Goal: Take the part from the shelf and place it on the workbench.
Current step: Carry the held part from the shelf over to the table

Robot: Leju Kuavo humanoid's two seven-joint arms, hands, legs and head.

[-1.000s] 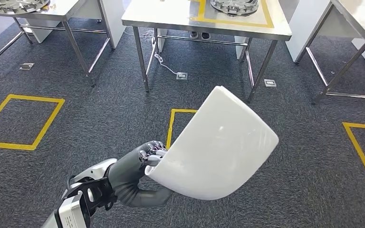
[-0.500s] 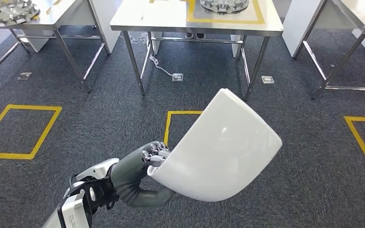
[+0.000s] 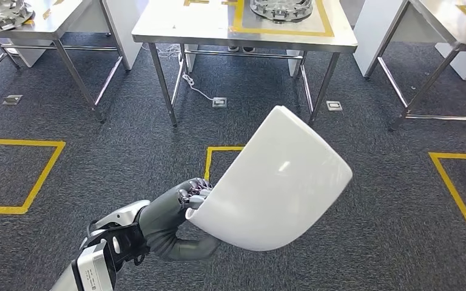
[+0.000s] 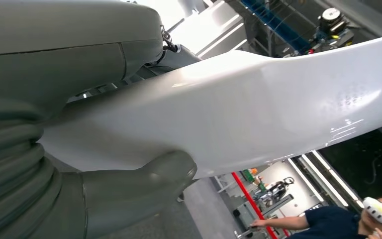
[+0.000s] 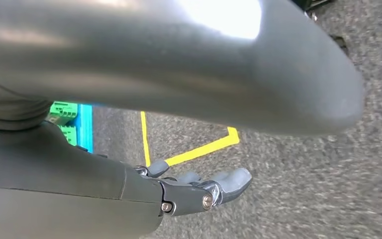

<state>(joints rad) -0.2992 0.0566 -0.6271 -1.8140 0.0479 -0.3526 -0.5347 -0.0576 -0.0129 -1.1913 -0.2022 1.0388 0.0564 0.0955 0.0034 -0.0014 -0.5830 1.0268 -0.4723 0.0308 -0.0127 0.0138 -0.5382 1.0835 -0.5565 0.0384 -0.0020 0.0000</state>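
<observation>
In the head view my left hand point(image 3: 185, 206) grips a large white curved part point(image 3: 279, 182) by its lower edge and holds it up over the dark carpet. The left wrist view shows the same part point(image 4: 258, 104) pinched between the thumb point(image 4: 129, 194) and the fingers above it. The steel workbench point(image 3: 176, 27) stands ahead at the top centre, edged with yellow tape and carrying a round metal fixture point(image 3: 282, 7). Seen in the right wrist view, my right hand point(image 5: 194, 191) hangs over the carpet with its fingers stretched out, holding nothing.
Two more steel tables stand at the far left point(image 3: 54, 18) and far right point(image 3: 437, 18). Yellow tape squares point(image 3: 209, 163) mark the carpet, and floor sockets point(image 3: 219, 102) lie under the workbench. A person wearing a white headset point(image 4: 328, 221) stands off in the distance.
The whole picture has shifted as the camera moved, with the tables sliding left and a little lower. My left hand still holds the white part in the same way.
</observation>
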